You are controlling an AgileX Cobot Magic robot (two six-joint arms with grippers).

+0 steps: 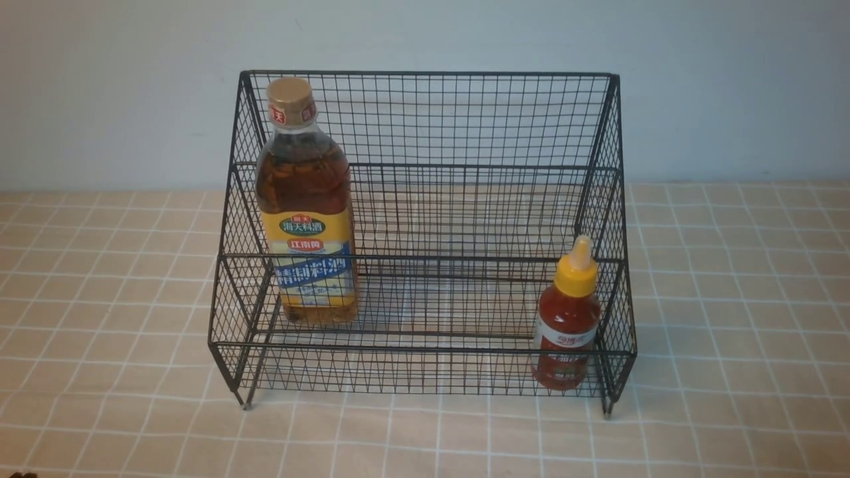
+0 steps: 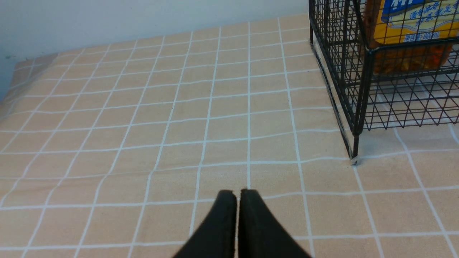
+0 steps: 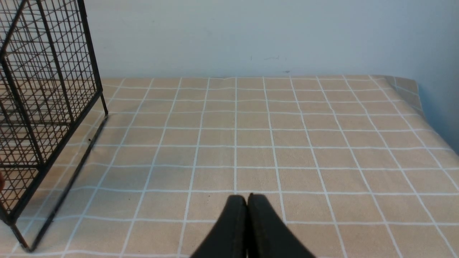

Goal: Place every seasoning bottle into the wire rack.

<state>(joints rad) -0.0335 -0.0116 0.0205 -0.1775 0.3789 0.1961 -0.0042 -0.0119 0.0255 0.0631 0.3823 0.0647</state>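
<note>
Both seasoning bottles already stand inside the wire rack (image 1: 425, 166), so judged from how things lie the task looks finished and no placing move seems to be left. The tall amber bottle (image 1: 305, 206) stands upright at the rack's left end, its long axis vertical, its gold cap reaching nearly to the rack's top rail; its base appears to sit on the step behind the front tier, though the mesh makes the exact tier hard to read. The small red sauce bottle (image 1: 566, 325) stands upright in the rack's lower front tier at the right end, close against the rack's right side wall, its yellow nozzle pointing up. The left gripper (image 2: 237, 195) has its jaws pressed together on nothing, hovering over the checked tablecloth (image 2: 143, 118) outside the rack's left front leg; from it the amber bottle lies beyond that corner, inside the mesh, so the left arm is the nearer one to that bottle. The right gripper (image 3: 247, 200) is likewise closed and empty, off the rack's right side with open cloth ahead of it, making the right arm the nearer one to the red bottle. Neither gripper touches the rack or a bottle.
</note>
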